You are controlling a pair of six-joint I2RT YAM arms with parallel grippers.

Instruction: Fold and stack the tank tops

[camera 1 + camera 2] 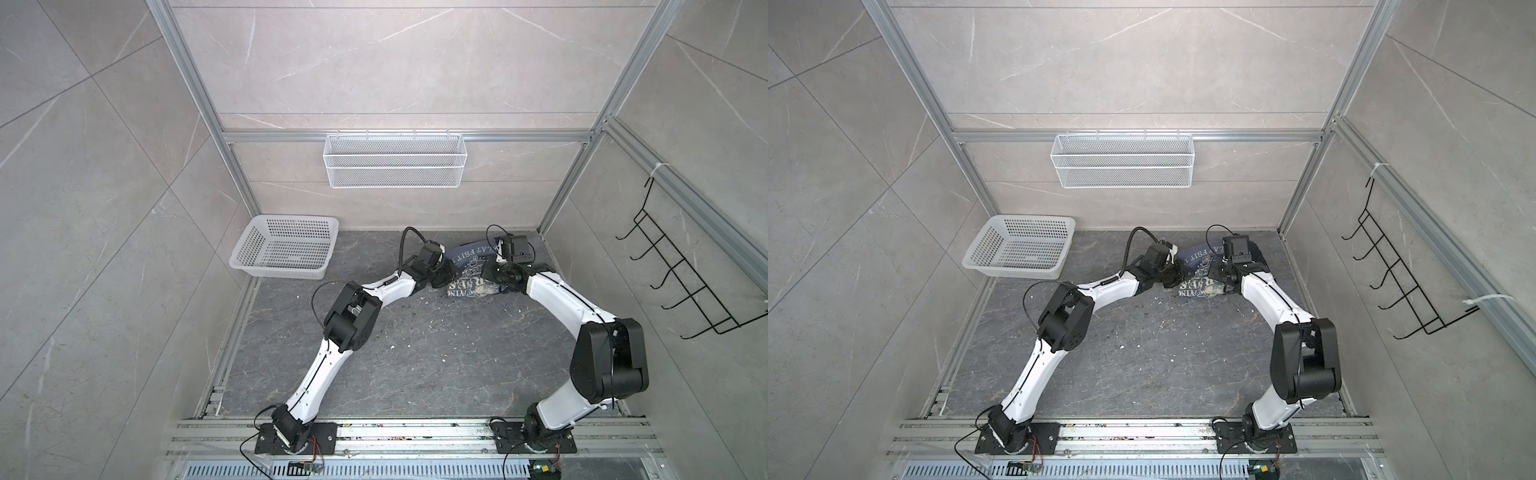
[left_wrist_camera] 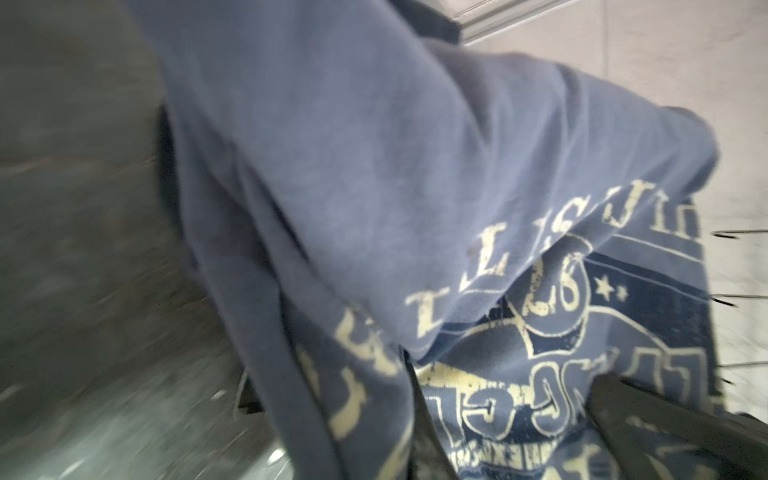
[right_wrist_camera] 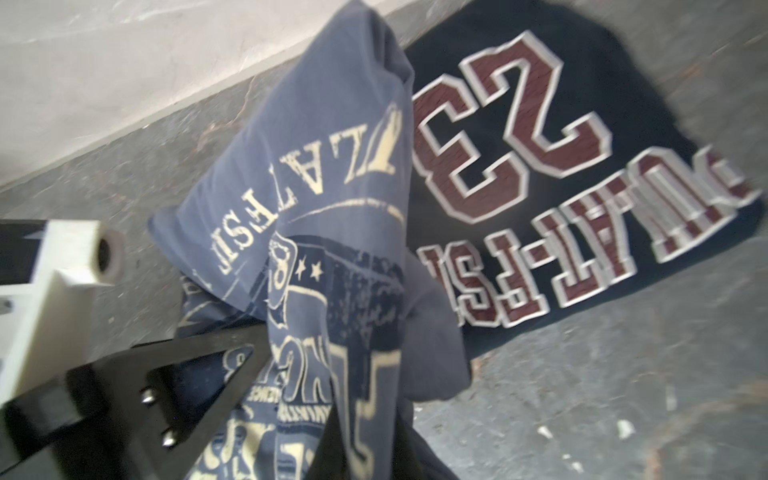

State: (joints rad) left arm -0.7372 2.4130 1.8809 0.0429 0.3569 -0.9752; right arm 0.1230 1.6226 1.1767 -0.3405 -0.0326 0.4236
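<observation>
Blue-grey tank top [image 1: 470,286] sits near the far edge of the worktop [image 1: 415,357], right of ctr, bunched up and raised btwn the two arms, w/ cream lettering and a crest print showing in both top views. Left gripper [image 1: 441,277] is at its left side and right gripper [image 1: 496,272] at its right side, the two close together w/ cloth btwn them. Both have jaws together, clamped on the blue-grey fabric. The fingers are mostly buried in cloth, which drapes right across the left wrist cam and fills the middle of the right wrist view in folds. Navy tank top [image 3: 582,137] lies flat on the worktop, print up: dark-red "23" w/ pale outline above a row of letters in the same colours. It lies on the far-right-corner side of the blue-grey one, whose folds cover its edge in the right wrist view; whether they touch, can't tell. In the top views it's mostly hidden behind the right wrist. White plastic basket [image 1: 276,272] stands at the far left corner of the worktop, well apart from both tops. Wire basket [image 1: 395,176] hangs on the back wall rail, and black hook rack [image 1: 704,286] on the right wall. Small pale crumbs dot the worktop around ctr.
</observation>
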